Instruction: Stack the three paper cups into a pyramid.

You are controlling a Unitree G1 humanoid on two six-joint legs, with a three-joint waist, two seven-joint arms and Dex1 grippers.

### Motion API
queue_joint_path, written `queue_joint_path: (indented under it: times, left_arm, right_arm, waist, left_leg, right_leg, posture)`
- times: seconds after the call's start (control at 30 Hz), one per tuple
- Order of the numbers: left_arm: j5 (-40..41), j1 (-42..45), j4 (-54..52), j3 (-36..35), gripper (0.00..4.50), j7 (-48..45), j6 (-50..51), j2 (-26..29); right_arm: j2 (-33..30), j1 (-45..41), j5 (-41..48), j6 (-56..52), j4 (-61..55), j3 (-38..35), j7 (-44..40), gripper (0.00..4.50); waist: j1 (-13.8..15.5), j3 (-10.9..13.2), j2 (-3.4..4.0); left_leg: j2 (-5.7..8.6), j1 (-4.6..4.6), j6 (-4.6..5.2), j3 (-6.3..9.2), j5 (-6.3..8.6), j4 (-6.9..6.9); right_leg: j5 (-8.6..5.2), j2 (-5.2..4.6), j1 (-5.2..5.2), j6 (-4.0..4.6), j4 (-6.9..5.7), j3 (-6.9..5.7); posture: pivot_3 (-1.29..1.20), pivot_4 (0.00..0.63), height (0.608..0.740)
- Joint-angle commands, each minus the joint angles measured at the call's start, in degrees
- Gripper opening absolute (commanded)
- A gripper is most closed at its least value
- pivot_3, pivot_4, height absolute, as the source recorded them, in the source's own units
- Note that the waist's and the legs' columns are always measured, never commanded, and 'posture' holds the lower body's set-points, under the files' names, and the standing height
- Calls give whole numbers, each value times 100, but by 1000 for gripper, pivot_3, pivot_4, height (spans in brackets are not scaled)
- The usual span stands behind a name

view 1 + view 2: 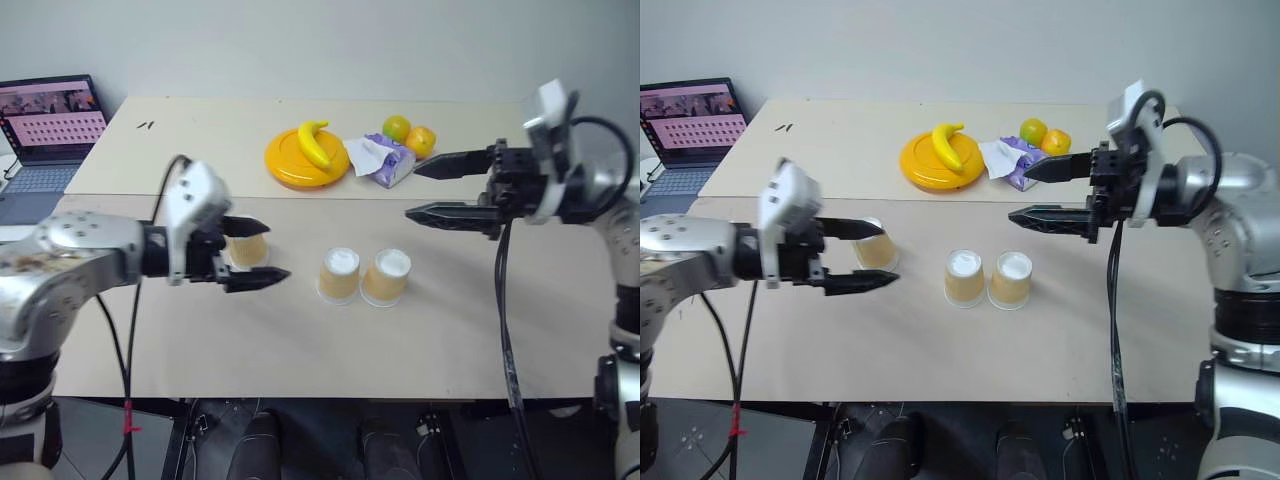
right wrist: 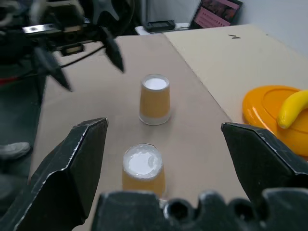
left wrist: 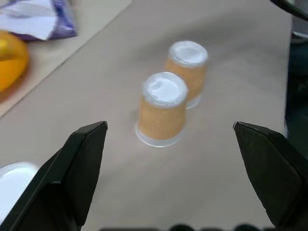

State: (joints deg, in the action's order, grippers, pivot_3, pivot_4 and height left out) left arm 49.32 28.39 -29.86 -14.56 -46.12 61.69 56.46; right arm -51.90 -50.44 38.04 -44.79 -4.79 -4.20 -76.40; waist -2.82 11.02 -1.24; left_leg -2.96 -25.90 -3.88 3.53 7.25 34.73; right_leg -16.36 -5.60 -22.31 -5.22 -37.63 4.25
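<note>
Base: two cups stand upside down, side by side on the desk.
Third cup: left, outside the left gripper fingers — wide, not holding.
Right gripper: fingers wide, empty, up high.
Next: grab the third cup — set it on top.

Light was even and soft, with faint shadows on the bench. The left end effector looked motion-blurred in the right wrist view.

Tan-orange cups with white bases sit on the beige table, near a yellow banana on an orange-yellow plate and black gripper fingers.
</note>
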Motion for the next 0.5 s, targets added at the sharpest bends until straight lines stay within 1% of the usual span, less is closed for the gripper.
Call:
queue_joint_path:
  times: [0.03,0.1,0.17,0.23,0.27,0.33,0.37,0.43,0.5]
  left_arm:
    - [-66,-1106,-379,-1253,4500,267,-193,-247]
    - [-306,-1969,-535,-1738,4500,459,-570,-674]
    - [-232,-2709,-781,-2169,4500,650,-780,-1233]
    - [-435,-3420,-1182,-2269,4500,857,-1134,-1722]
    - [-661,-3720,-1382,-2170,4500,1067,-1314,-1952]
    - [-1215,-4375,-1821,-1699,4500,1352,-1696,-2279]
    - [-1349,-4597,-1973,-1517,4500,1508,-1870,-2537]
    - [-1790,-4957,-2020,-1231,4500,1838,-2374,-3016]
    - [-2274,-5151,-1747,-1023,4500,2157,-2965,-3492]
  right_arm:
    - [-200,-309,44,139,198,309,-790,4414]
    - [-288,-369,-144,262,469,599,-1195,4414]
    - [-323,-422,-423,506,720,908,-1495,4414]
    - [-276,-596,-505,631,961,1151,-1601,4414]
    - [-236,-699,-563,706,1084,1270,-1610,4414]
    - [-173,-886,-608,820,1315,1495,-1610,4414]
    - [-151,-967,-642,891,1429,1618,-1610,4414]
    - [-134,-1081,-730,1059,1614,1847,-1610,4414]
    - [-137,-1164,-724,1154,1734,1988,-1610,4414]
  waist:
    - [-13,0,-1]
    - [-26,-3,4]
    - [-10,-2,-12]
    - [21,-1,-17]
    - [26,0,-17]
    - [44,-1,-17]
    - [55,-1,-18]
    - [79,-2,-19]
    - [103,-2,-20]
  left_leg:
    - [0,12,4,-2,3,-1]
    - [-1,18,5,-9,4,-3]
    - [-3,32,7,-21,6,-8]
    - [-3,26,7,-21,7,0]
    - [-3,26,6,-23,7,0]
    - [-2,26,5,-25,7,5]
    - [-2,27,4,-26,7,4]
    - [-1,28,4,-27,7,3]
    - [-1,29,3,-25,7,6]
  right_leg:
    - [-5,0,8,4,-2,1]
    - [-4,-2,8,6,3,7]
    - [-10,-3,13,9,0,16]
    - [-10,-2,8,12,-5,15]
    - [-10,-4,9,12,-3,16]
    - [-10,-4,10,12,-3,18]
    - [-10,-4,11,12,0,20]
    - [-9,-4,14,13,2,22]
    - [-9,-4,14,13,1,20]
  posture:
    - [0,150,732]
    - [0,150,732]
    - [0,150,732]
    - [0,150,732]
    - [0,150,732]
    - [0,150,732]
    - [0,150,732]
    - [0,150,732]
    - [0,150,732]
